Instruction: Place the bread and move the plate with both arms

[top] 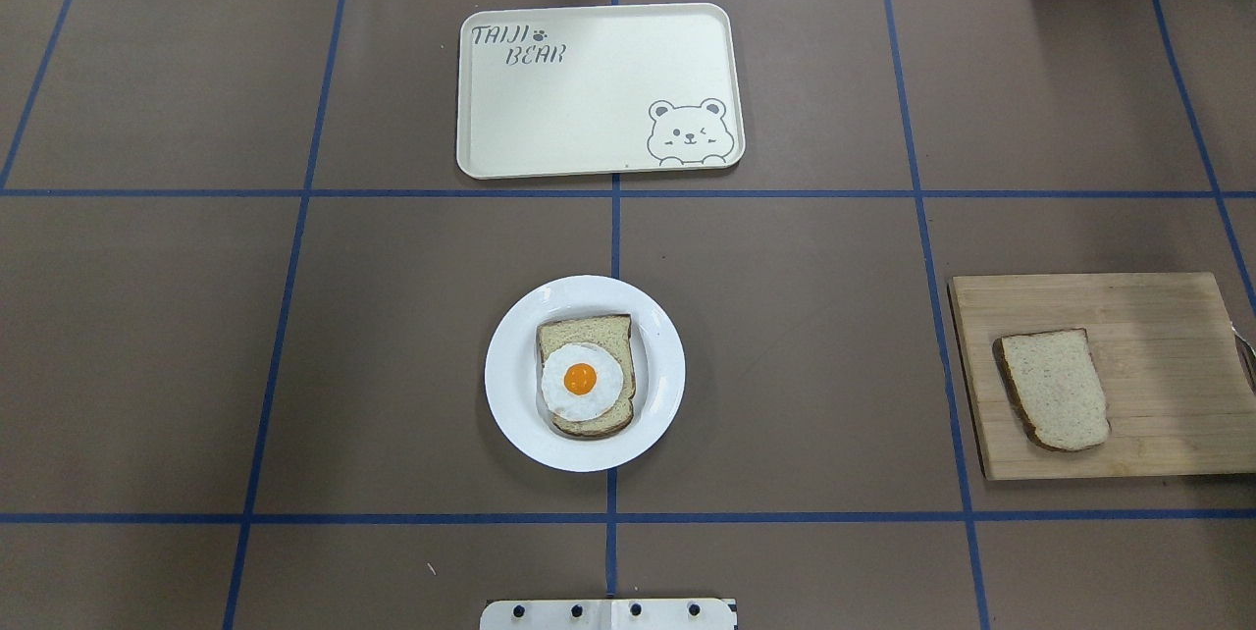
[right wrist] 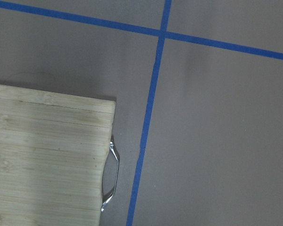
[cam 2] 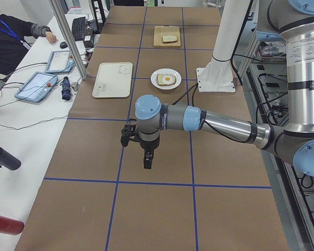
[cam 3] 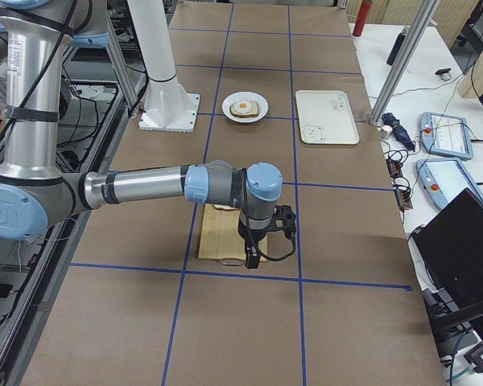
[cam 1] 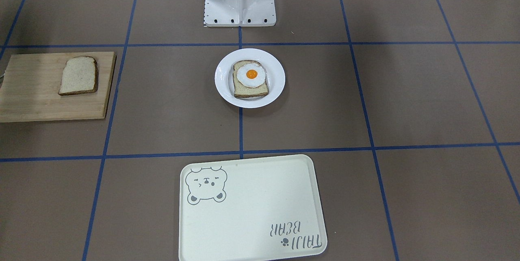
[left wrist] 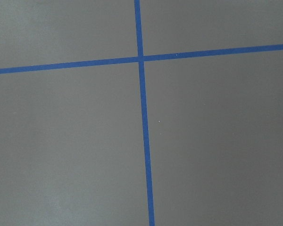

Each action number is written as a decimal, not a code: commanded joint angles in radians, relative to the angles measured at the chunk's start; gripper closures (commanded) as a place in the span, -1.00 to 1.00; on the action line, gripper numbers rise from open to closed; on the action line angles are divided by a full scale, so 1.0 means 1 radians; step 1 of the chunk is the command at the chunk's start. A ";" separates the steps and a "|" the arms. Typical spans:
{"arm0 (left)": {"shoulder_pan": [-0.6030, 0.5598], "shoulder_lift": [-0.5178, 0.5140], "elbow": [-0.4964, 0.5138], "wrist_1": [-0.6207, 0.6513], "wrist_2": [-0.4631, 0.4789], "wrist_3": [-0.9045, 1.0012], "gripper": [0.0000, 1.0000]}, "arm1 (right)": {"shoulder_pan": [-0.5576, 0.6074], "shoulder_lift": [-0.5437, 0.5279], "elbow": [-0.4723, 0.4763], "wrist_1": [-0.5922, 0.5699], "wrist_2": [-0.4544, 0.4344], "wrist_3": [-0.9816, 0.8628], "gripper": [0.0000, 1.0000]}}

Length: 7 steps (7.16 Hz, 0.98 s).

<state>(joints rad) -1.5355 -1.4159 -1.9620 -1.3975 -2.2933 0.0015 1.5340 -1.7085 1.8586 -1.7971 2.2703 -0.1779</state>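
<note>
The bread (top: 1055, 392) lies flat on a wooden cutting board (top: 1158, 385) on the robot's right, close to the board's edge nearest the robot, with bare wood beyond it out to the metal handle (right wrist: 111, 176). Open brown table (top: 805, 365) separates the board from the plate (top: 505, 375), which sits at the centre and carries an egg-topped slice (top: 586, 390). Past the plate, across a blue tape line (top: 392, 192), rests the tray (top: 599, 90). The right gripper (cam 3: 252, 261) hangs by the board's outer end and the left gripper (cam 2: 147, 166) over bare table, well apart from the plate; whether either is spread or pressed together I cannot tell
</note>
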 commanded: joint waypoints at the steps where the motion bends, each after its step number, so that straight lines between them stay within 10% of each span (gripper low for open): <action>1: 0.002 0.000 -0.002 0.000 0.000 0.000 -0.97 | 0.000 0.000 -0.001 0.001 0.000 0.000 -1.00; 7: -0.008 -0.086 -0.006 -0.118 0.002 -0.011 -0.97 | 0.000 0.039 0.105 0.057 -0.002 0.001 -1.00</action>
<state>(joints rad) -1.5395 -1.4668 -1.9715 -1.4623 -2.2930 -0.0050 1.5340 -1.6892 1.9360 -1.7815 2.2707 -0.1788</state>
